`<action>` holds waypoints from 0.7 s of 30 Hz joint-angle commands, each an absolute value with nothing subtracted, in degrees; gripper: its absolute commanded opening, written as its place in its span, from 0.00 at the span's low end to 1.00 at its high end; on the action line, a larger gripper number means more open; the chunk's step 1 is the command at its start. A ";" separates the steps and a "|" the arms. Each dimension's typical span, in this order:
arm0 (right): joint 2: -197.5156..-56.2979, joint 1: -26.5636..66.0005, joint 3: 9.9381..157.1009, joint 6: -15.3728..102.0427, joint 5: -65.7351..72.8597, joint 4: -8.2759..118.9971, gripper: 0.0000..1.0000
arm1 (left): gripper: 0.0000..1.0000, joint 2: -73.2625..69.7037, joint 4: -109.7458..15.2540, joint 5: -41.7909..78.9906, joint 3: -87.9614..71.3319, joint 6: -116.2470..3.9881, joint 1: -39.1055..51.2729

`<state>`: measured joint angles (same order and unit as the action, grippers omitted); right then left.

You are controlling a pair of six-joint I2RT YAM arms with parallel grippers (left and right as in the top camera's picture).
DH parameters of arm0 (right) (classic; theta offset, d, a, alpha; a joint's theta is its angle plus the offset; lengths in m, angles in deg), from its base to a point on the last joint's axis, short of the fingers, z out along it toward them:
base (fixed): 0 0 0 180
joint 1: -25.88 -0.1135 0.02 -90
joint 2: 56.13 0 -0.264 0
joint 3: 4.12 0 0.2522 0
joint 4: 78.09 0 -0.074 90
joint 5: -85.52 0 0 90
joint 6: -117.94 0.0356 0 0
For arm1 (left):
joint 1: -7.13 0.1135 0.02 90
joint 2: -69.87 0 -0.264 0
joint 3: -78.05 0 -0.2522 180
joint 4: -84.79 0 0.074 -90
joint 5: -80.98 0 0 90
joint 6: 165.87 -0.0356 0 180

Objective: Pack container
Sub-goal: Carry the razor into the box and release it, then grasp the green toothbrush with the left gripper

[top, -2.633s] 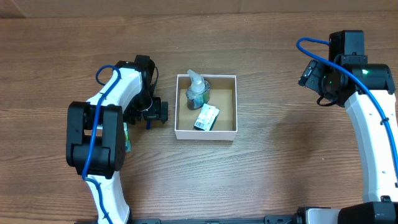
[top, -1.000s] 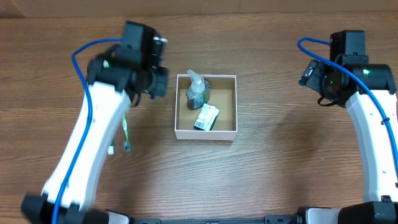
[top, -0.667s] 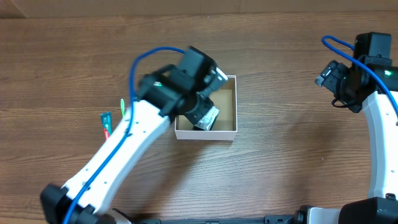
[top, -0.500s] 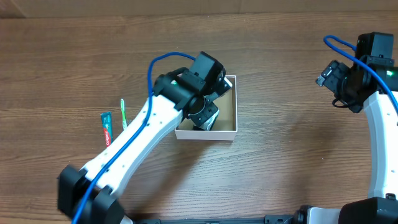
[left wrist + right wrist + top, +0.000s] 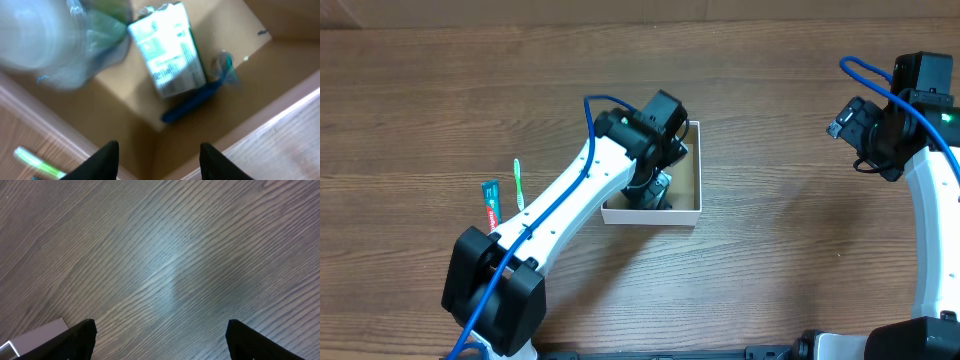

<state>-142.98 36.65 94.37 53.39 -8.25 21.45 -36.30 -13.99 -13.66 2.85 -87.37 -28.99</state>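
Observation:
The container [image 5: 692, 170], a white-walled box with a brown inside, stands mid-table. In it lie a clear bottle [image 5: 45, 45], a small white-and-green carton [image 5: 167, 47] and a blue toothbrush [image 5: 200, 95]. My left gripper [image 5: 160, 162] hangs over the container's inside corner, open, with nothing between its fingers; the overhead view shows the left arm [image 5: 580, 190] covering the box's left half. My right gripper [image 5: 160, 342] is open above bare wood at the far right, well away from the container.
A green toothbrush [image 5: 517, 182] and a toothpaste tube [image 5: 490, 203] lie on the wooden table left of the container. The green toothbrush [image 5: 35, 161] also shows just outside the box wall. A corner of the container [image 5: 35, 337] shows in the right wrist view.
The left arm swung from the table's left side over the container and its jaws opened. The blue toothbrush now lies in the box. The right arm shifted slightly right, then held still.

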 commanded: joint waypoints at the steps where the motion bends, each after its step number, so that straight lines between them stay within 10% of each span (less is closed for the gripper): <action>1: -142.94 36.56 94.35 53.21 -8.25 21.62 0.85 | 0.54 -30.79 -7.52 -21.64 14.31 -75.02 -29.62; 6: -142.94 36.56 94.35 53.02 -8.27 21.62 0.85 | 0.88 -23.63 -4.48 -30.69 16.62 -56.62 -24.77; 21: -142.94 36.56 94.35 53.02 -8.23 21.60 0.85 | 0.99 -21.64 -12.72 -11.04 -5.71 -47.49 6.79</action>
<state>-142.98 36.67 94.37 53.32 -8.27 21.34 -20.94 -9.42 -19.80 1.78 -47.40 3.71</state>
